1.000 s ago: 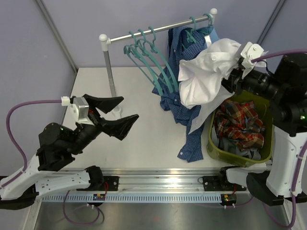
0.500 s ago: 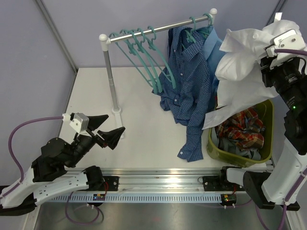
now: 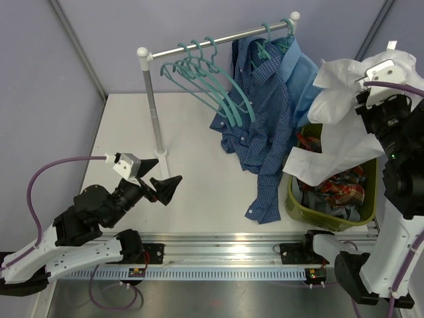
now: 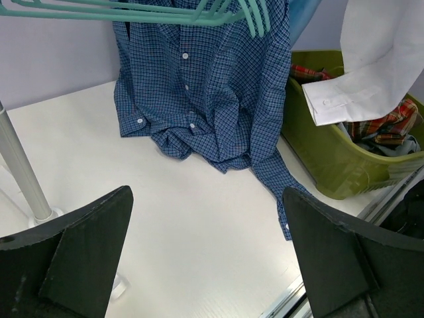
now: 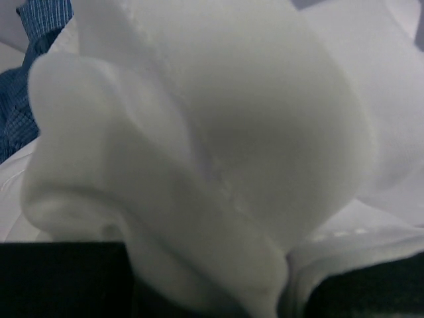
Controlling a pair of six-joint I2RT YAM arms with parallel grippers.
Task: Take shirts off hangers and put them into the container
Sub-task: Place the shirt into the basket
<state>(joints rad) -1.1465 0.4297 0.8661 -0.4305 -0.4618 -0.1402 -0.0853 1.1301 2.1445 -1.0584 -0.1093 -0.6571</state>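
The right gripper [image 3: 361,99] is partly closed on a bunch of the white shirt [image 3: 338,99]. In the right wrist view the cloth fills the space between its fingers [image 5: 59,281] and hides most else. It holds the shirt up over the far end of the basket [image 3: 295,199], at the table's [image 3: 199,165] right edge. One sleeve hangs down to the rim. A plaid shirt [image 3: 344,189] lies in the basket on top of a grey one. Left of the basket, the check shirt [image 3: 265,126] hangs on a hanger from the rail [image 3: 218,41], with its lower part spread on the table. The light blue shirt [image 3: 306,79] hangs just behind it. Three bare hangers [image 3: 205,73] hang further left on the rail. The left gripper [image 3: 162,175] hovers well above the near left of the table, jaws wide apart and holding nothing, well apart from the shirts.
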